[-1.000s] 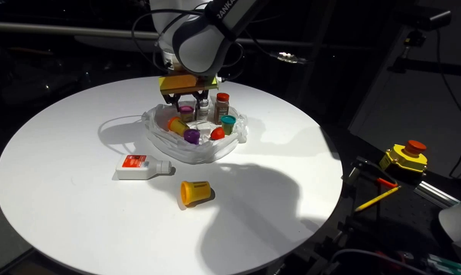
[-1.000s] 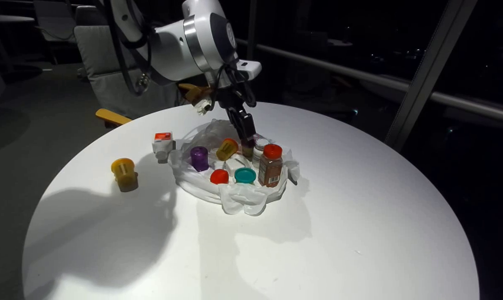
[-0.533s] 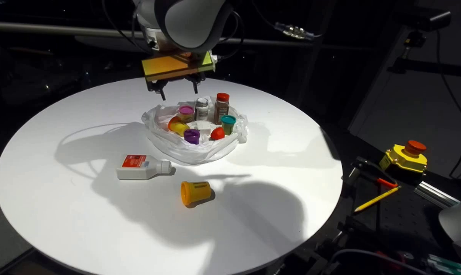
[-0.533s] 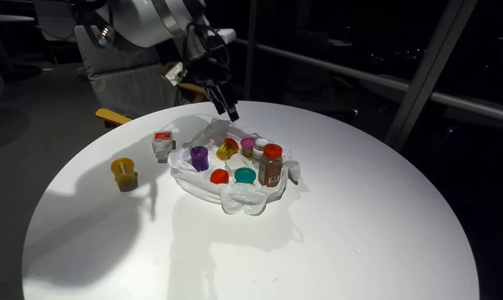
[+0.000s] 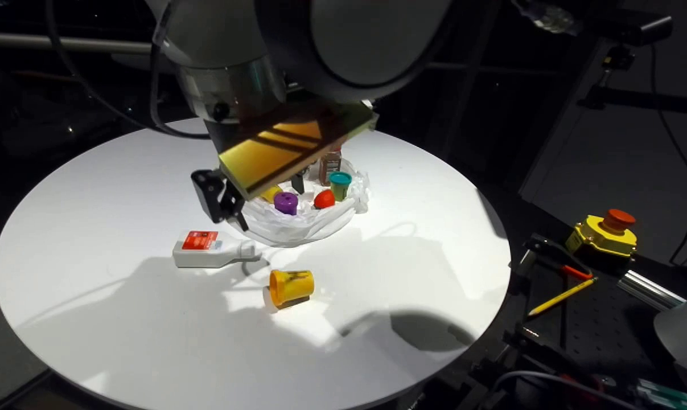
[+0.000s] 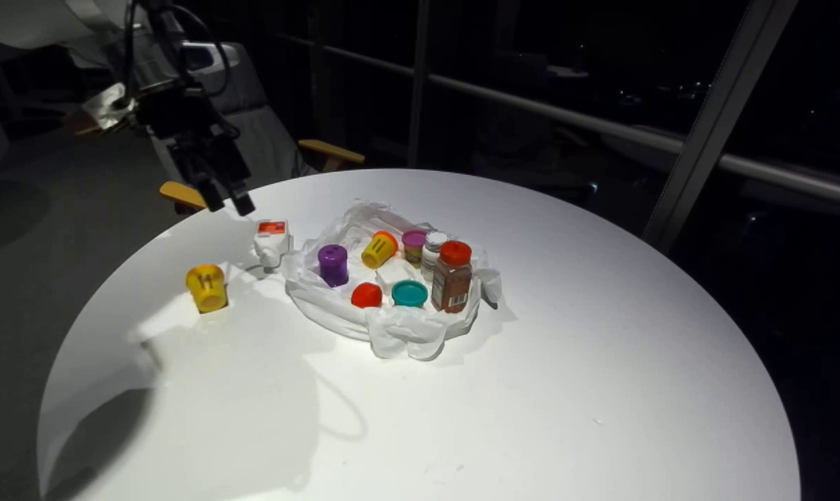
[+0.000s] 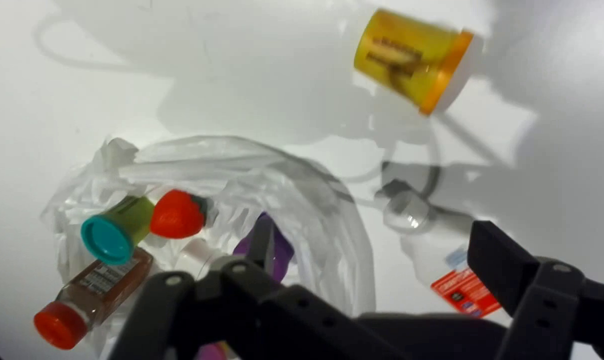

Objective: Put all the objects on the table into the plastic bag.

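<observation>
Alignment first, grasp after

From my remote seat I watch a round white table (image 6: 600,362) bear the plastic bag (image 6: 406,332), most things in it and two outside. My gripper (image 7: 374,242) hangs above, fingers spread wide and holding nothing. The white bottle (image 5: 209,254) lies on its side, cap end near the bag; the yellow tub (image 5: 293,286), also on its side, lies farther out.

I judge the step in hand to be reaching for one of these; which, I cannot tell. In the wrist view one finger stands over the bag and the other over the bottle, so I should shift clear of the bag's edge before going down, lest a fingertip snag it. For the bottle, I'd straddle the body crosswise near its middle and lift it level; for the tub, I'd centre on its barrel and squeeze gently, since it may roll.

The bag looks like thin, crinkled, see-through film, slumped into a shallow ring. The bottle seems to be stiff plastic, flat-sided, with sloping shoulders and a red label. Inside the bag, a red-capped jar (image 6: 452,287) shows clear walls around brown contents. The yellow tub tapers away from an orange end. Smallest, a red strawberry-like piece (image 6: 367,296) looks rounded and smooth.
</observation>
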Action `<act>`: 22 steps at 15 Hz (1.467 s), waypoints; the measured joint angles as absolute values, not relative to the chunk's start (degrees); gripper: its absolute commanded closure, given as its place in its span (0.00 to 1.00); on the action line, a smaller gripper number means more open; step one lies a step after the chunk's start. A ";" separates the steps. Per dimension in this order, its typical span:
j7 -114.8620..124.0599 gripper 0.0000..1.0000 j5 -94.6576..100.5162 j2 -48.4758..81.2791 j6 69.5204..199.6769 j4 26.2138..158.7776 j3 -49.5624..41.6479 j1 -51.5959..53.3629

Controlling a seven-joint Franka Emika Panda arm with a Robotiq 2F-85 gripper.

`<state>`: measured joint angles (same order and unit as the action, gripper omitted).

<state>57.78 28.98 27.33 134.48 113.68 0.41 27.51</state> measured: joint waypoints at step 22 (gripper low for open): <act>37.17 0.25 52.93 30.36 155.54 127.05 1.34 27.42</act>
<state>37.17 52.93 30.36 155.54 127.05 1.34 27.42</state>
